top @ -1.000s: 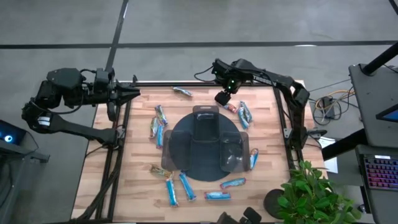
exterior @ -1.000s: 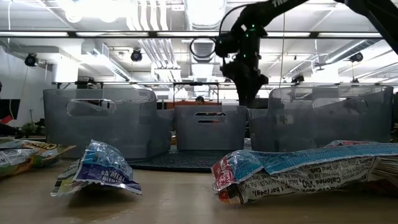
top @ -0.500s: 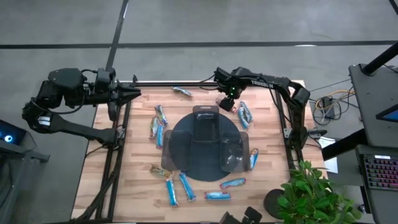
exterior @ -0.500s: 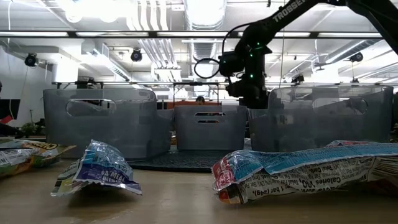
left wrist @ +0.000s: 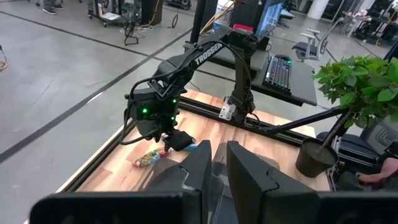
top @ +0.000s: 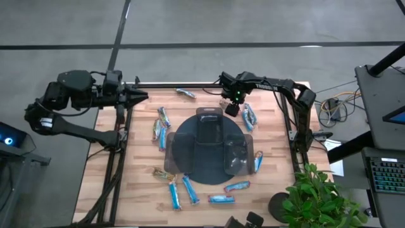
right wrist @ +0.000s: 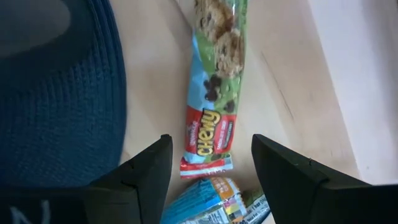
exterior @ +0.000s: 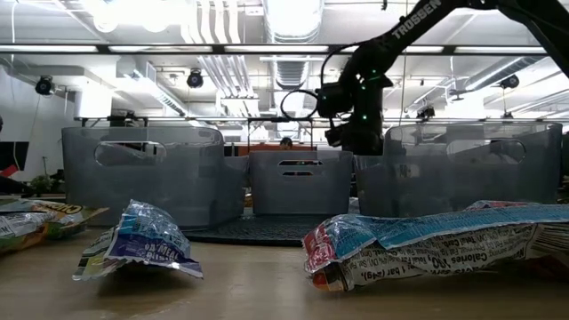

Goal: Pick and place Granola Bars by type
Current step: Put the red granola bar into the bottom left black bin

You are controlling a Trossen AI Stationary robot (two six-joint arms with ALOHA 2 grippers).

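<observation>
Granola bar [right wrist: 213, 93] wrapper: green and light blue, red "CHEWY" label.

A dark round tray [top: 183, 166] lies in the middle of the wooden table [top: 136, 183], with clear bins [top: 209, 128] on it. A green plant [top: 319, 199] stands near the table's corner, a keyboard [top: 386, 175] further aside.

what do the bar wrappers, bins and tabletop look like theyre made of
Granola bar wrappers: thin glossy printed film, probably plastic; they crinkle and catch light. Bins: translucent grey plastic, seemingly rigid, with cut-out handles. Tabletop: light wood, likely butcher block, with visible plank seams.
</observation>
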